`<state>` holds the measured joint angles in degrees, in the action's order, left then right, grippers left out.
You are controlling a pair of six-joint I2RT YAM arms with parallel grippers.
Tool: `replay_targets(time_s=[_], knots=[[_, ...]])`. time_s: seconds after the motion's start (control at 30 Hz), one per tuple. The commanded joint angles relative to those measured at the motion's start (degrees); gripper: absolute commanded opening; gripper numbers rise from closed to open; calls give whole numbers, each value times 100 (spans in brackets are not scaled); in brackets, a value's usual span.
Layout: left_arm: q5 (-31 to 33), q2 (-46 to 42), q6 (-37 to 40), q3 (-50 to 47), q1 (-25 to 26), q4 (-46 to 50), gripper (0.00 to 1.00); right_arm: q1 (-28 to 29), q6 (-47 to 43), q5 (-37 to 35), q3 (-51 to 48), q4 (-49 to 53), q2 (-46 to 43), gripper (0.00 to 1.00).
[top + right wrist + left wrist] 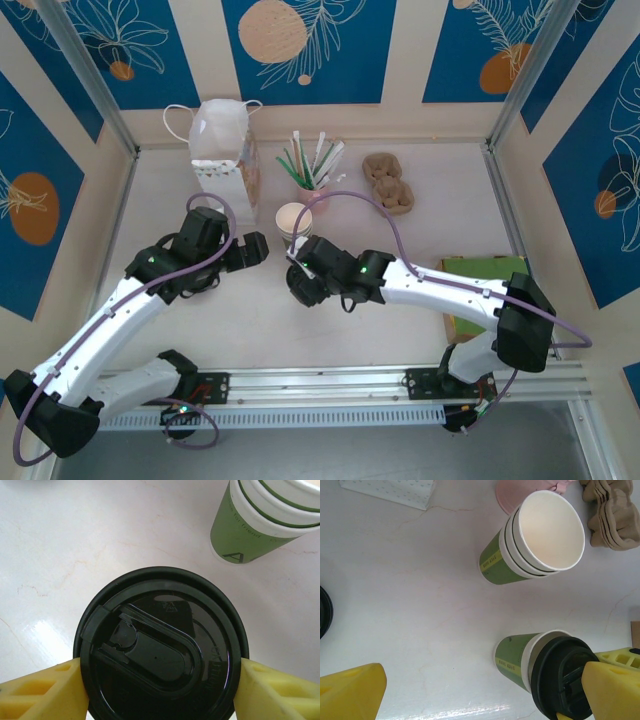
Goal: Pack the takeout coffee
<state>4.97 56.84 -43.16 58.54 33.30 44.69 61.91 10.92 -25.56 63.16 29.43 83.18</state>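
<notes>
A takeout coffee (160, 645), a small green paper cup with a round black lid held over it, not yet on, sits near the middle of the table (350, 340), just on the near side of a stack of lidless green cups (535, 540). The right gripper (160, 672) reaches down over it, yellow fingers (40, 690) pressed against opposite sides of the lid's rim, grasping only the lid. The left gripper (484, 675) hovers just beside the coffee, spread wide and empty. One of its fingers overlaps the lid in the left wrist view, and whether it touches is hard to tell. A white paper bag (222, 150) stands toward the far left corner, and a pink cup of straws (313, 185) stands near the far edge.

The grip seems to bear on the lid, not the cup wall, so a lift would carry only the lid away. A sideways swing could topple the nearby stack.
</notes>
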Motion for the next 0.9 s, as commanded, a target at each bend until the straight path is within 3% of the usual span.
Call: replay_targets(time_s=[0.0, 0.87], knots=[[101, 27, -19, 62, 67, 118, 100, 5, -72, -131, -75, -122, 47, 69], [56, 31, -21, -15, 58, 67, 100, -40, -59, -257, -58, -3, 180, 69]])
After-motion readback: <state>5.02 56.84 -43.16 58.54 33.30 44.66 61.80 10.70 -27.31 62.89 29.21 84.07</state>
